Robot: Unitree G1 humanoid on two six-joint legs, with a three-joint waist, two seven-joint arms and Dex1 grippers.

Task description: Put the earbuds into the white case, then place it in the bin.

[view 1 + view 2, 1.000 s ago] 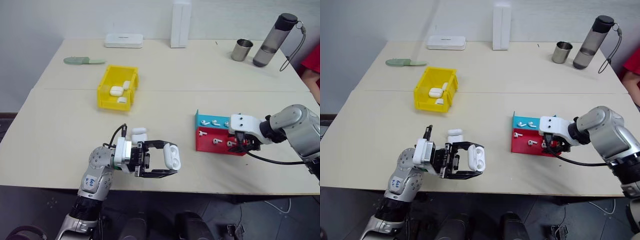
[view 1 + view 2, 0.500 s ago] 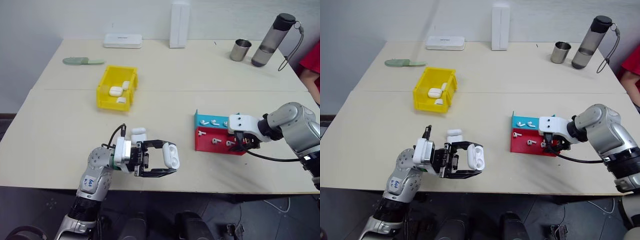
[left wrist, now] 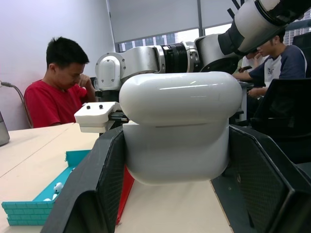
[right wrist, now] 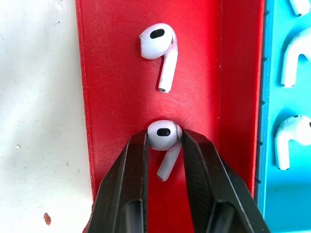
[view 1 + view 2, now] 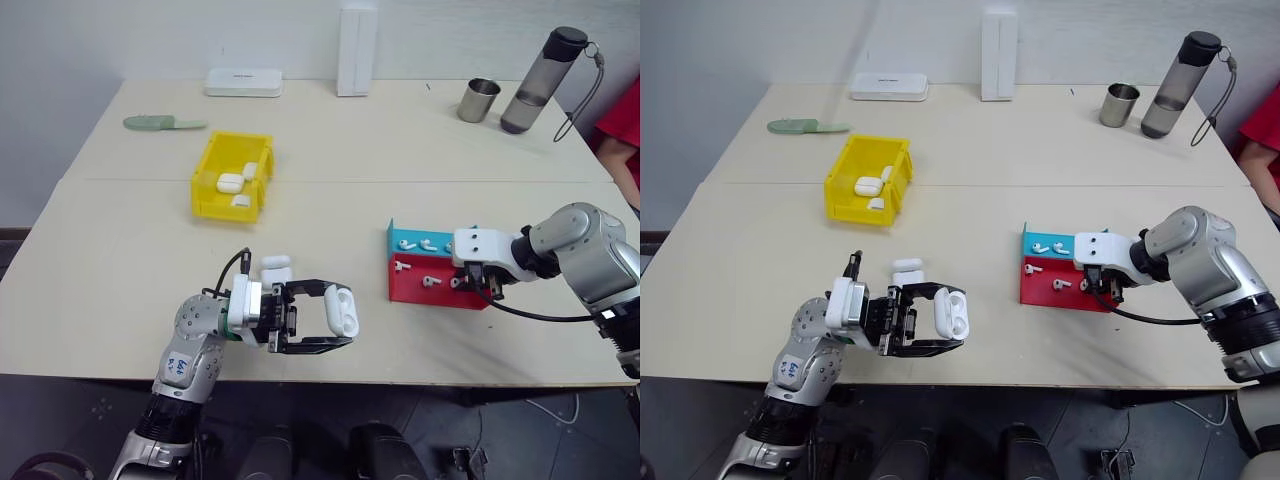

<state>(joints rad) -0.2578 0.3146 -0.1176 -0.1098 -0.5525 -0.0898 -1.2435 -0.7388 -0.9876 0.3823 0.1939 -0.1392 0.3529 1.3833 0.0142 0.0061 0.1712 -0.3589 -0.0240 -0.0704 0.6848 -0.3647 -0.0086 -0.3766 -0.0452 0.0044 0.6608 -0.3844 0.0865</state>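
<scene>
left gripper down near the front edge of the table, at about 7 o'clock in the head view, and its two black fingers are clamped on the white case, one on each flank, lid hinged up. the left wrist view gives it close: the case sits square between the pads, its rounded lid standing above the body.

over at 3 o'clock, the right gripper points down into the red tray. its fingertips are pinched on the bulb of one earbud, stem hanging between them, the earbud low against the tray floor. a second earbud lies loose in the same red tray, beyond the held one along the fingers and apart from it. the blue tray runs right alongside the red one, with more earbuds lying in it.

the bin, yellow, sits at 10 o'clock, well apart from both hands, with white cases inside it. another white case rests on the table just behind the left wrist. a person in a red shirt sits past the table.
</scene>
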